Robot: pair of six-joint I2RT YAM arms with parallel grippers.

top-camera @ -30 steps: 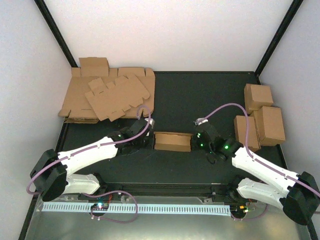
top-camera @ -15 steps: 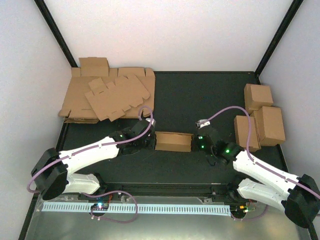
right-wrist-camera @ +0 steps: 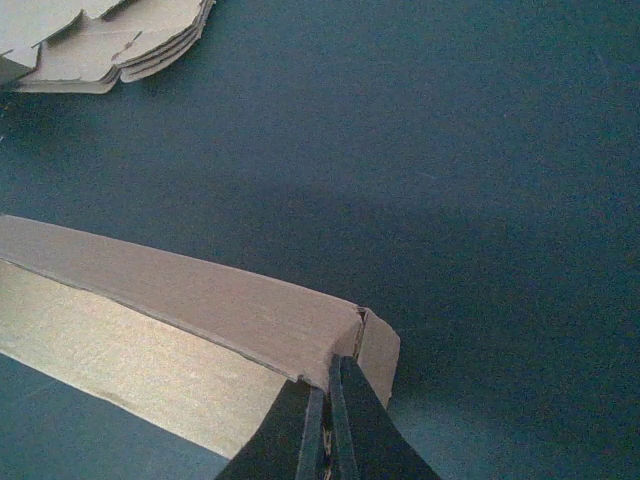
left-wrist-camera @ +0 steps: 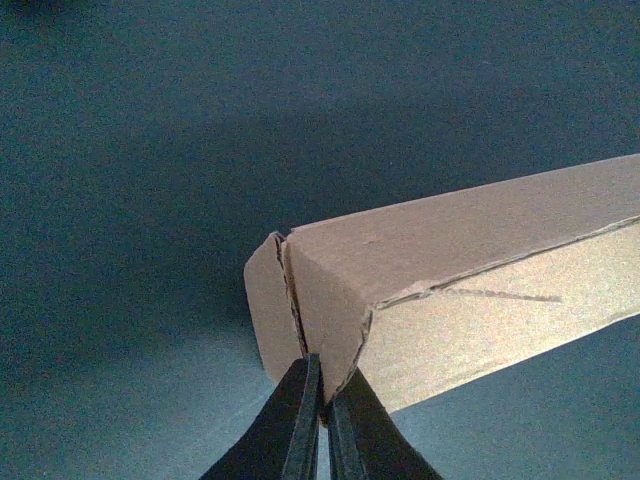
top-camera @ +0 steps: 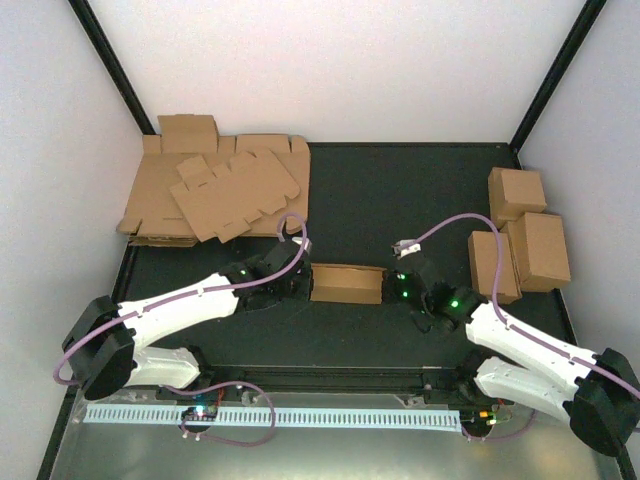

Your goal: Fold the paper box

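My left gripper [left-wrist-camera: 322, 425] is pinched narrow on the left end of the plain brown cardboard paper box [top-camera: 346, 283], a small oblong. The fingers are nearly together on the thin end wall at its lower corner. My right gripper [right-wrist-camera: 325, 425] is closed the same way on the right end, just beside the tucked end flap. The box lies between my two wrists, its long sides running left to right, in the near middle of the dark matte table [top-camera: 400, 190]. Its faces are plain brown, with a seam line along the long near side. The thick heap of flat brown cardboard blanks [top-camera: 215, 190] fills the far left corner, well apart from the box; its near edge comes close to my left arm's purple cable [top-camera: 292, 225]. Three folded brown cardboard boxes [top-camera: 525, 235] are clustered against the right edge, near my right forearm. The widest stretch of dark surface runs from the box to the far edge, between the heap and those boxes. A white perforated rail [top-camera: 300, 415] runs along the near edge by my bases.
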